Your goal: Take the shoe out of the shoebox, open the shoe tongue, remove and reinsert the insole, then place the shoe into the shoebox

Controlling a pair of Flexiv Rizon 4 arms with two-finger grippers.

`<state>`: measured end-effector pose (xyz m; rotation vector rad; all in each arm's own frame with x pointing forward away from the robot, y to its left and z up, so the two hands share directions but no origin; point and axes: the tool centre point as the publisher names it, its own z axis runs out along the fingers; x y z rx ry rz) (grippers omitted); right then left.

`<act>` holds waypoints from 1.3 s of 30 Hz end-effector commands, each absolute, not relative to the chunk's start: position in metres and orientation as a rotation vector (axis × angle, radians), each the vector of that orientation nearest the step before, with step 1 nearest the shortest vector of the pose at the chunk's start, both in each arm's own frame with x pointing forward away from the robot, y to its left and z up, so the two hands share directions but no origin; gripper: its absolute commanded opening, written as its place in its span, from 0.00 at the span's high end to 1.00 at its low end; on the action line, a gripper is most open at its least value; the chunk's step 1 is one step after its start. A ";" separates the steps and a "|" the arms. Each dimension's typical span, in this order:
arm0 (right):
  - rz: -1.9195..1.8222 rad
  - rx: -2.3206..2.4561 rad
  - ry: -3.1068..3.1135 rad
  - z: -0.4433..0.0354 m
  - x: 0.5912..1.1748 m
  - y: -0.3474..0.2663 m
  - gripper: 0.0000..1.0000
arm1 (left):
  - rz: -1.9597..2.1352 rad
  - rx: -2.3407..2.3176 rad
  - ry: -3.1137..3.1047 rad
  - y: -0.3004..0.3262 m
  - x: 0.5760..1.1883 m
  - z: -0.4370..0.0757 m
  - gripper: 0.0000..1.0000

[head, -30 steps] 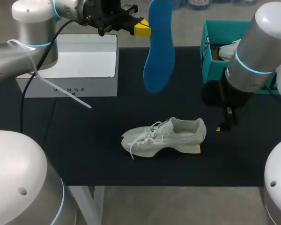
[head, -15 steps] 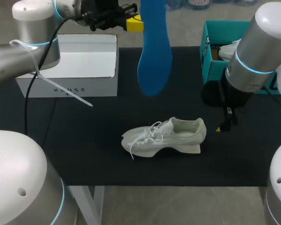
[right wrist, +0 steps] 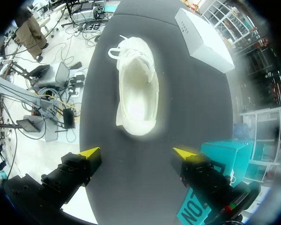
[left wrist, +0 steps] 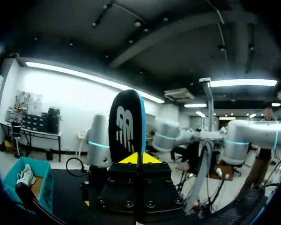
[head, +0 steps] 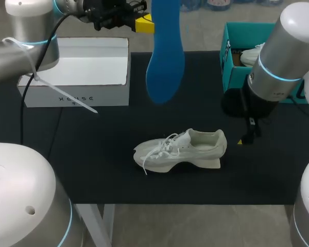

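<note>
"That long blue foam insole (head: 165, 56), is it held well?"

"Only around its middle. The left gripper (head: 146, 23) is pinched on it high over the black table mat (head: 92, 154), and the heel end sticks up."

"And the white lace-up sneaker (head: 183, 149)?"

"Upright on the mat, outside the teal cardboard shoebox (head: 229, 67). The right gripper (right wrist: 136, 152) hangs near its heel, spread wide, gripping nothing."

"So what's the risk?"

"I'd guess the floppy insole buckles against the collar, and the unheld shoe skids or tips."
</note>
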<state>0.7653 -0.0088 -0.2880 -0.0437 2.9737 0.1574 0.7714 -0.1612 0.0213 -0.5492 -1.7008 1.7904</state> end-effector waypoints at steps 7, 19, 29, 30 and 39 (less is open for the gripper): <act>0.159 -0.045 2.971 -0.288 0.764 -0.010 0.00 | 1.793 -0.547 -1.702 -0.161 0.770 0.021 1.00; 0.195 0.006 3.016 -0.302 0.789 0.038 0.00 | 1.793 -0.547 -1.702 -0.161 0.770 0.021 1.00; 0.246 0.074 3.007 -0.320 0.803 0.056 0.00 | 1.793 -0.547 -1.702 -0.161 0.770 0.021 1.00; 0.251 0.076 3.011 -0.324 0.804 0.057 0.00 | 1.793 -0.547 -1.702 -0.161 0.770 0.021 1.00; 0.281 0.089 3.041 -0.354 0.811 0.063 0.00 | 1.793 -0.547 -1.702 -0.161 0.770 0.021 1.00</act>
